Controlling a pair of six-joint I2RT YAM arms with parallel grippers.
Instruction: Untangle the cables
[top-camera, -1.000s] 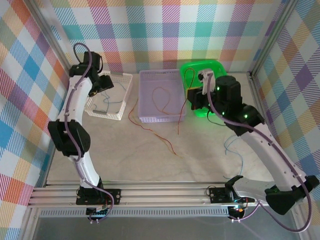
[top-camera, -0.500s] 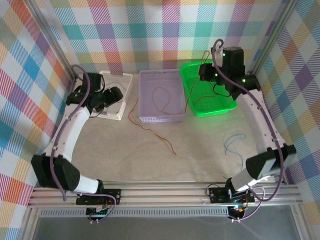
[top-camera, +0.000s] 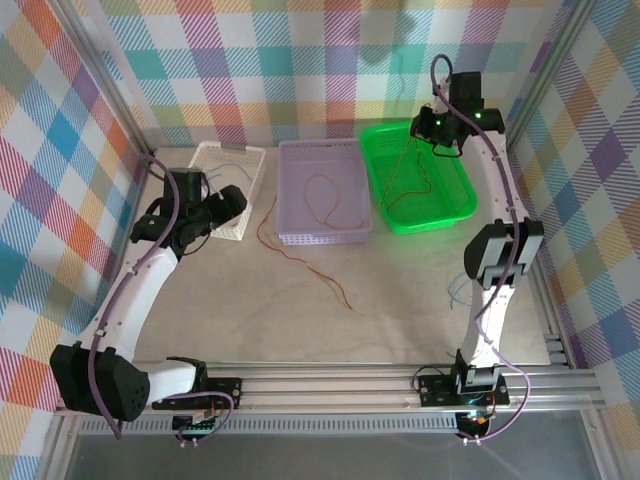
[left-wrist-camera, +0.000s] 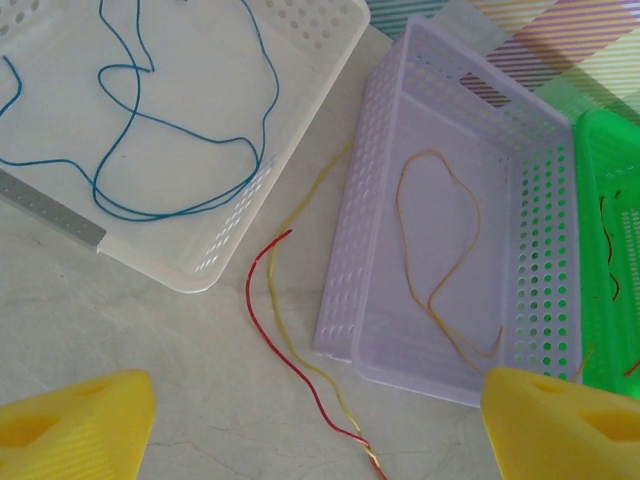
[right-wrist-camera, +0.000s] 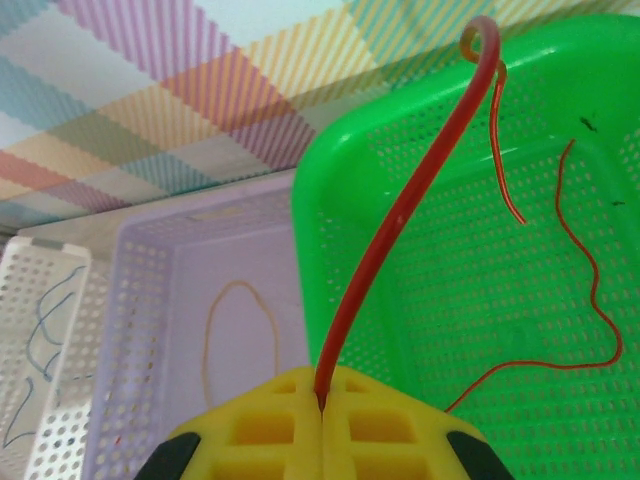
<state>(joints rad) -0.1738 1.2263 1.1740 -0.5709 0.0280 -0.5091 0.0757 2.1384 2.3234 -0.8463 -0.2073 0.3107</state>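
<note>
Now lower, right pincer (right-wrist-camera: 322, 397) clamps red cable (right-wrist-camera: 395, 225) above green basket (right-wrist-camera: 430, 290); left pincer (left-wrist-camera: 318, 425) withdrawn, wide open.

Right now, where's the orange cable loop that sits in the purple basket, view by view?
Top external: the orange cable is centre-back, looped on the basket floor.
Left wrist: right of centre, on the same floor.
Right wrist: lower left, left of the green basket.
Shared landmark: the purple basket, between the white basket and the green basket.
</note>
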